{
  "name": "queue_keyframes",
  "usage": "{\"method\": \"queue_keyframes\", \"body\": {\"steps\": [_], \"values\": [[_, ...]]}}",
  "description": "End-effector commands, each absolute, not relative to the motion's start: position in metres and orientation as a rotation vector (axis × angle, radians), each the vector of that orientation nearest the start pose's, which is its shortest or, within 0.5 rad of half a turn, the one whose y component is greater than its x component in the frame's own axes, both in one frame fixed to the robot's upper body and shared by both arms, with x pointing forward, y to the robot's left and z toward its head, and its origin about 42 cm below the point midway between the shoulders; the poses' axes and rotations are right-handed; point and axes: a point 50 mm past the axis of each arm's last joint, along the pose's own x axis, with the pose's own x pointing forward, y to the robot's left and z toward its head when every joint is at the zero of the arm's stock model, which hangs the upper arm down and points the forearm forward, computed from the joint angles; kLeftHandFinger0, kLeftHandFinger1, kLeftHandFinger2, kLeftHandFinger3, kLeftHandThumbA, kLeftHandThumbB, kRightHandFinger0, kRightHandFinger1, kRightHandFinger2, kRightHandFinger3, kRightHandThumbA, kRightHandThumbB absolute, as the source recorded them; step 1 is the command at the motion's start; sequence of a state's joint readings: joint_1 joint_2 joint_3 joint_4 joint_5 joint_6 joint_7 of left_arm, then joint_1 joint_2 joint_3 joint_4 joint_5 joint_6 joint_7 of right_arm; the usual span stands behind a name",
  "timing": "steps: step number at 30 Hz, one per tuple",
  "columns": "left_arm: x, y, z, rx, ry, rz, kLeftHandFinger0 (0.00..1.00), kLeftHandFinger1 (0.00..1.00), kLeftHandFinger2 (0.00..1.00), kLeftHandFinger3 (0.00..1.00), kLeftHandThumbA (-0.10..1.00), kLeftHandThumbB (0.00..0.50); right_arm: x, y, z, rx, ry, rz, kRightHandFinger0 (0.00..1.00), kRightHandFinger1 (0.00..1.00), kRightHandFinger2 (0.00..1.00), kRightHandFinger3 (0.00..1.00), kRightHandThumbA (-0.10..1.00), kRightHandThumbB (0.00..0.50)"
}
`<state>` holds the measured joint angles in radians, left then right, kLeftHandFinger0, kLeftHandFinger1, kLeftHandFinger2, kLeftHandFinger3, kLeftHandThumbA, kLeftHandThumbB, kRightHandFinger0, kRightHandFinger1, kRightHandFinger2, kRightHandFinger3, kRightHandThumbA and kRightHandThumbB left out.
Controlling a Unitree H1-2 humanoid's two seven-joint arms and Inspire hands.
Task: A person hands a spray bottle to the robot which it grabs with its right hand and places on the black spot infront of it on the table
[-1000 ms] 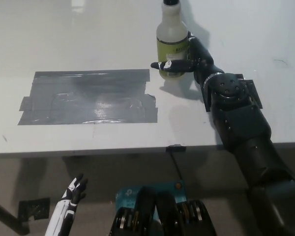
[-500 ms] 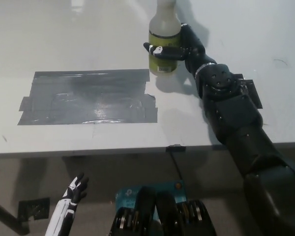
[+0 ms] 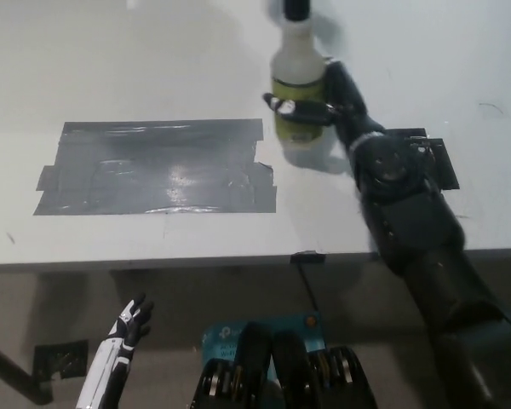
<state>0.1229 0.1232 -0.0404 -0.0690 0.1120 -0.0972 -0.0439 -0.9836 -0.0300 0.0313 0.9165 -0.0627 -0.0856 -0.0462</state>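
Upright at the far side of the bench (image 3: 426,51), the spray bottle (image 3: 299,89) was clamped in the black right hand (image 3: 328,102), whose fingers (image 3: 294,108) wrapped its labelled lower body. It was held just beyond the right end of the grey tape patch. The bottle appeared to be stiff, smooth plastic, probably light and somewhat slippery; yellowish liquid seemed to fill only its lower part, so a mid-body hold looked sound, and the narrow neck a poorer choice. The white left hand (image 3: 119,345) hung below the bench edge, fingers apart, holding nothing.

Bare black spot (image 3: 153,166), open table (image 3: 111,68) around
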Motion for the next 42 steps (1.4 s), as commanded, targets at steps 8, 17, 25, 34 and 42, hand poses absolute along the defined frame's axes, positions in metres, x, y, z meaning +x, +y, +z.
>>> {"method": "queue_keyframes", "body": {"steps": [8, 17, 25, 34, 42], "values": [[0.241, 0.247, 0.094, 0.226, -0.1, -0.067, 1.0, 1.0, 1.0, 1.0, 1.0, 0.045, 0.538, -0.219, 0.322, -0.175, -0.494, -0.065, 0.07, 0.21, 0.42, 0.38, 0.73, 0.436], [0.241, 0.245, 0.092, 0.207, -0.086, -0.061, 1.0, 1.0, 1.0, 1.0, 1.0, 0.068, 0.52, -0.229, 0.292, -0.089, -0.499, -0.225, 0.03, 0.2, 0.44, 0.32, 0.68, 0.421], [0.242, 0.244, 0.095, 0.189, -0.083, -0.063, 1.0, 1.0, 1.0, 1.0, 1.0, 0.048, 0.514, -0.205, 0.246, -0.1, -0.462, -0.317, 0.06, 0.13, 0.3, 0.17, 0.71, 0.403], [0.243, 0.242, 0.095, 0.201, -0.088, -0.068, 1.0, 1.0, 1.0, 1.0, 1.0, 0.045, 0.51, -0.171, 0.228, -0.049, -0.436, -0.328, 0.0, 0.08, 0.29, 0.15, 0.72, 0.392], [0.243, 0.243, 0.095, 0.176, -0.091, -0.067, 1.0, 1.0, 1.0, 1.0, 1.0, 0.031, 0.509, -0.168, 0.222, -0.15, -0.489, -0.314, 0.0, 0.11, 0.3, 0.13, 0.69, 0.398]]}}
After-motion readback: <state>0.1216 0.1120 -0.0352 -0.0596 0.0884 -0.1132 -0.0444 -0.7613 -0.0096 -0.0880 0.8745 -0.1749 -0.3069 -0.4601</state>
